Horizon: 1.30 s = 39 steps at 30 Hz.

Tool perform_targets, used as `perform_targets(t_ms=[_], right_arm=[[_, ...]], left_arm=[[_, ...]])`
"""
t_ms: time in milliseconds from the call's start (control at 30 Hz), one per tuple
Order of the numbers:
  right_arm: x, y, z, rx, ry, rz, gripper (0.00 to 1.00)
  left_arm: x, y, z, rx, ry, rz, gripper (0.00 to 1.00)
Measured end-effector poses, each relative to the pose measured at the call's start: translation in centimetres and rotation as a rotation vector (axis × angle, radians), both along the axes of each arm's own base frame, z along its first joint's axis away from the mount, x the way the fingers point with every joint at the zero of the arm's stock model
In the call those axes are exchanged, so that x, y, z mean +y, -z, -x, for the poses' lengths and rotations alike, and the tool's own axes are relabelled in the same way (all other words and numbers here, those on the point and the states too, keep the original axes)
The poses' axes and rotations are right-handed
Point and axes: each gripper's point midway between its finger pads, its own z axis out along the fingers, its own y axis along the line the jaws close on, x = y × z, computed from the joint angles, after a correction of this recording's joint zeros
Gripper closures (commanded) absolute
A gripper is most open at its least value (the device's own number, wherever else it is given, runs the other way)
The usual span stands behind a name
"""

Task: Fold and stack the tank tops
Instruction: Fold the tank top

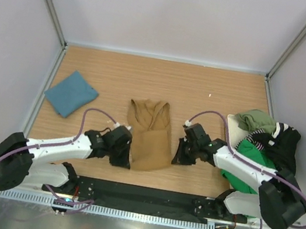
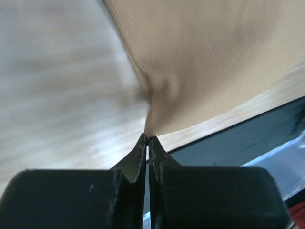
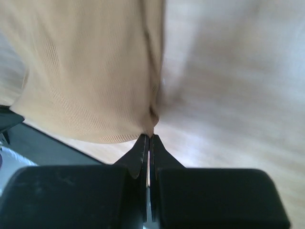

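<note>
Left hand and right hand, clamped on the tan tank top's near corners, should be lowered and opened to let the cloth go.

The tan tank top is soft matt cloth with a fine ribbed knit, and the teal tank top looks like smooth matt cloth too. The counter is pale wood-grain board, smooth with a faint sheen, edged at the near side by a matt black strip and a ribbed bare-metal rail. The left gripper and right gripper show matt black plastic, lightly scuffed.
</note>
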Motion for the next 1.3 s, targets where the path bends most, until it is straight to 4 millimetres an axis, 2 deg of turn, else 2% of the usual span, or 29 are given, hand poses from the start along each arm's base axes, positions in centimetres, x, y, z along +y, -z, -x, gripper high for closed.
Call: perform_targets(t_ms=[67, 133, 200, 300, 333, 400, 433, 533, 667, 733, 833, 900, 1000, 1067, 1133, 1200, 1300], right_arm=[[-0.6, 0.5, 2.2, 0.033, -0.005, 0.01, 0.99], [0.0, -0.9, 2.9, -0.002, -0.018, -0.035, 0.99], [0.7, -2.5, 3.1, -0.049, -0.029, -0.084, 0.98], [1.4, -3.7, 3.6, -0.087, -0.034, -0.124, 0.97], [1.4, -3.7, 3.9, -0.087, -0.035, -0.125, 0.96], [1.5, -3.2, 4.7, -0.076, -0.041, -0.12, 0.93], [1.3, -2.7, 5.1, -0.067, -0.044, -0.111, 0.92], [1.0, -1.7, 6.2, -0.043, -0.054, -0.082, 0.89], [0.7, -1.3, 6.5, -0.039, -0.05, -0.058, 0.49], [0.2, -1.1, 6.3, -0.05, -0.042, -0.028, 0.47], [-0.5, -1.5, 5.5, -0.084, -0.025, 0.026, 0.48], [-0.3, -2.8, 4.2, -0.123, -0.013, 0.054, 0.51], [1.1, -5.2, 0.9, -0.201, 0.0, 0.075, 0.54], [1.9, -6.0, -1.2, -0.231, 0.012, 0.085, 0.54], [2.2, -6.0, -3.3, -0.245, 0.026, 0.098, 0.52], [1.9, -5.1, -5.0, -0.238, 0.044, 0.12, 0.52], [1.4, -3.1, -6.3, -0.204, 0.048, 0.152, 0.52]], left_arm=[[1.1, 2.1, 2.9, 0.05, 0.014, -0.049, 1.0], [0.9, 2.0, 4.2, 0.05, 0.027, -0.036, 0.99], [0.1, 1.2, 4.5, 0.029, 0.021, 0.005, 0.98], [-0.5, 0.6, 5.1, 0.01, 0.018, 0.041, 0.83], [-0.7, 0.5, 5.4, 0.009, 0.019, 0.048, 0.7], [-0.7, 0.5, 5.9, 0.007, 0.024, 0.049, 0.66], [-0.7, 0.4, 6.0, 0.004, 0.022, 0.049, 0.6], [-0.4, 0.1, 5.9, -0.018, 0.008, 0.046, 0.52], [0.7, -0.8, 5.1, -0.068, -0.028, 0.022, 0.43], [1.3, -1.5, 4.4, -0.102, -0.048, -0.007, 0.4], [1.8, -2.8, 3.0, -0.152, -0.078, -0.032, 0.41], [2.3, -3.7, 1.3, -0.184, -0.117, -0.037, 0.42], [3.3, -4.1, -1.6, -0.207, -0.184, -0.056, 0.44], [4.1, -3.7, -3.4, -0.21, -0.225, -0.079, 0.44], [4.6, -3.0, -4.8, -0.207, -0.247, -0.108, 0.44], [4.6, -2.2, -5.4, -0.197, -0.237, -0.134, 0.44], [4.0, -0.9, -6.2, -0.18, -0.209, -0.158, 0.45]])
